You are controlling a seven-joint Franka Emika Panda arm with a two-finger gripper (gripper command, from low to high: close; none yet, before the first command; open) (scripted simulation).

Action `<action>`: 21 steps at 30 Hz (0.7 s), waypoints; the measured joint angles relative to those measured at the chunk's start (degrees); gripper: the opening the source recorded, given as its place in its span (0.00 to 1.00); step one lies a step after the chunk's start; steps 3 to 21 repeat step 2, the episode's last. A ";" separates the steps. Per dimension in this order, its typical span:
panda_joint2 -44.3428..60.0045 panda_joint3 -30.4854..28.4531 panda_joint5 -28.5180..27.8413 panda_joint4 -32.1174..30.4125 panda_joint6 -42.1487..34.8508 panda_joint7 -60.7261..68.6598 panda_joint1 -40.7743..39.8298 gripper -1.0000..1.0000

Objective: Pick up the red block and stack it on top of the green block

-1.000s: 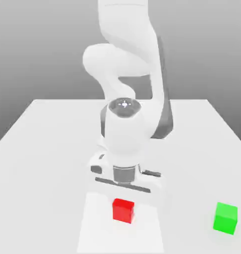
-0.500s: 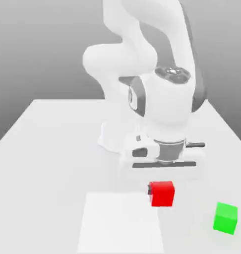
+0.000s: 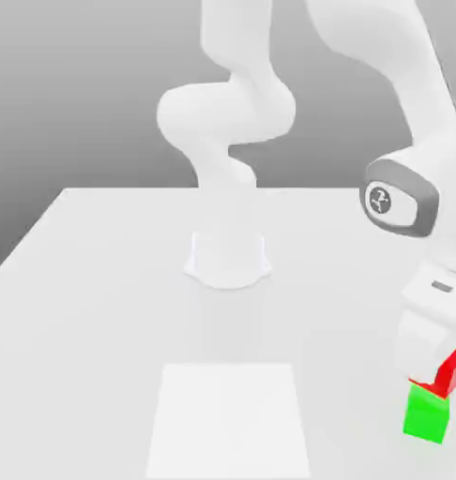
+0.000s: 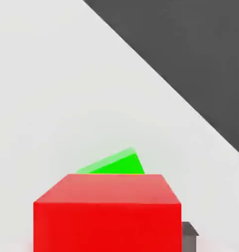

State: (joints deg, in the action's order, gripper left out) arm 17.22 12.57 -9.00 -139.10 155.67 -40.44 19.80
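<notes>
We see the red block (image 3: 448,373) tilted, touching the green block's (image 3: 426,417) top at the exterior view's right. The gripper (image 3: 436,370) grasps it.

The arm has swung from mid-surface to the exterior view's right, carrying the red block (image 3: 447,373) under the gripper (image 3: 440,367) onto the green block (image 3: 426,414).
</notes>
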 joint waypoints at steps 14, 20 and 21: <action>0.00 0.00 0.00 0.00 0.00 0.00 0.00 1.00; 0.00 0.00 0.00 0.00 0.00 0.00 0.00 1.00; 0.00 0.00 0.00 0.00 0.00 0.00 0.00 1.00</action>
